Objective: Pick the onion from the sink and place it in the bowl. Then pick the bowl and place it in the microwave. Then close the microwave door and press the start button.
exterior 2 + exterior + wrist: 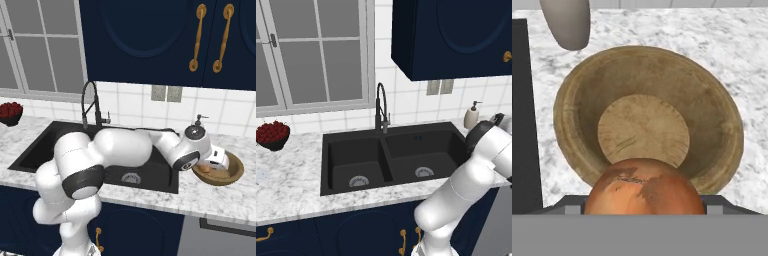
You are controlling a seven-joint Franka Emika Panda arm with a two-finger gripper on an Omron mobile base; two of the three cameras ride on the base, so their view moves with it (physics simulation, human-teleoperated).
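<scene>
The matte black double-basin sink (391, 157) lay without the onion in either basin, so the pick looked done; the small round orange-tan onion (644, 187) sat between the jaws of the two-finger gripper (212, 169), which stood spread wide around it, directly above the wide light-brown wooden bowl (647, 117) on the marble counter (712, 40) right of the sink. Release into the bowl was not yet done, and the microwave steps all remained. The fingertips were hidden behind the onion, so actual contact was hard to judge; the microwave lay outside the frames
</scene>
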